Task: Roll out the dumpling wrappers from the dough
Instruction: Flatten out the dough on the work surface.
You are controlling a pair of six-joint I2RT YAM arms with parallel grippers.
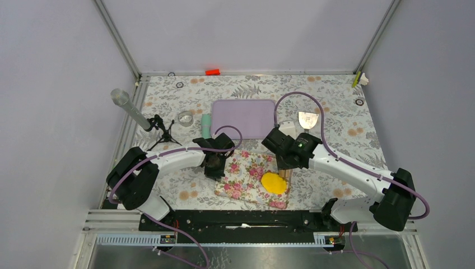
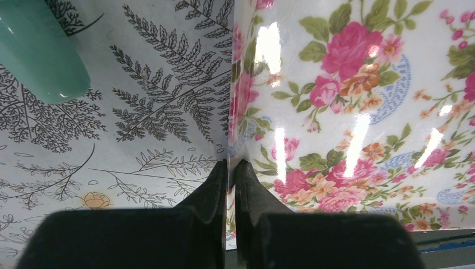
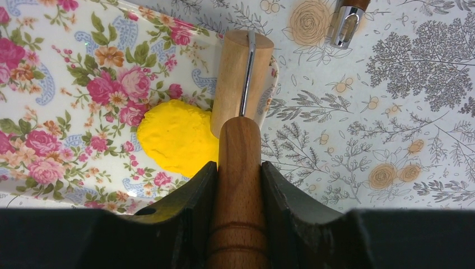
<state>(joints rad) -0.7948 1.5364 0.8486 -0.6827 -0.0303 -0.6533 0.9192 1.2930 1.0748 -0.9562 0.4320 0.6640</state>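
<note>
The dough [image 1: 273, 182] [image 3: 176, 140] is a flattened yellow lump lying on the right part of a floral mat [image 1: 246, 178] [image 2: 358, 112] [image 3: 67, 101]. My right gripper [image 1: 285, 159] [image 3: 240, 165] is shut on the wooden handle of a rolling pin [image 3: 241, 78]. The pin's roller rests at the mat's right edge and touches the dough's right side. My left gripper [image 1: 215, 165] [image 2: 231, 165] is shut on the mat's left edge, with the thin sheet pinched between its fingers. The dumpling wrappers are out of view.
A lavender board [image 1: 243, 117] lies behind the mat. A teal object [image 1: 206, 126] [image 2: 39, 50] and a clear ring [image 1: 185, 117] sit to the board's left. A metal scraper [image 1: 308, 119] lies at its right. A small tripod [image 1: 159, 130] stands at the far left.
</note>
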